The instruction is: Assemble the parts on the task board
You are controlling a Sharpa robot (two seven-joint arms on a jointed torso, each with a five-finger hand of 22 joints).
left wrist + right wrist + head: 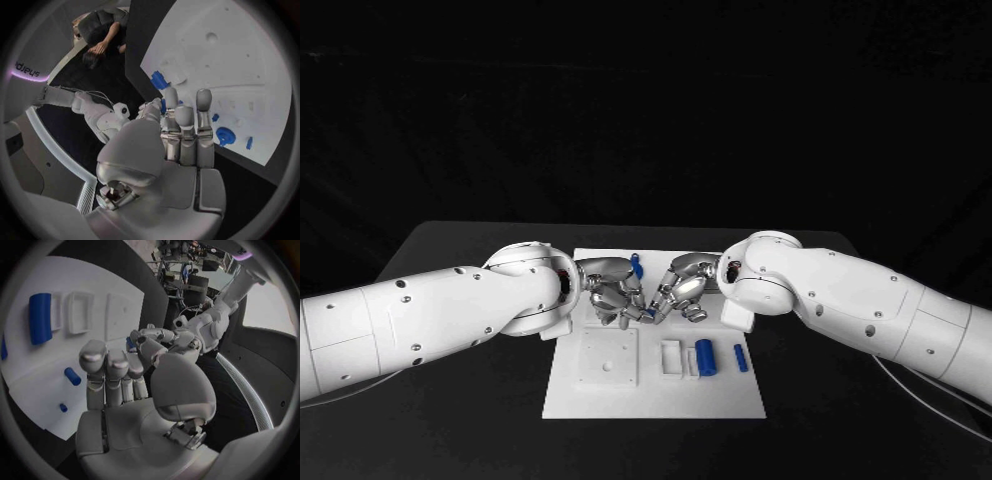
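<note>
The white task board [655, 400] lies in the middle of the table. My left hand [606, 288] and right hand [682, 290] meet fingertip to fingertip over its far half. A small blue part [164, 106] sits pinched between my left hand's [178, 145] thumb and a finger. The fingertips of my right hand [119, 385] reach that blue part [129, 343]; whether they grip it is hidden. A blue piece [635, 262] stands on the board just behind my left hand. A blue cylinder [707, 357] and a short blue peg [741, 357] lie on the near half.
A white square plate [607, 358] and two open white trays [672, 355] lie on the board beside the cylinder. A round blue piece [225, 136] and small blue pegs [249, 143] sit beyond my left fingers. Black table [459, 250] surrounds the board.
</note>
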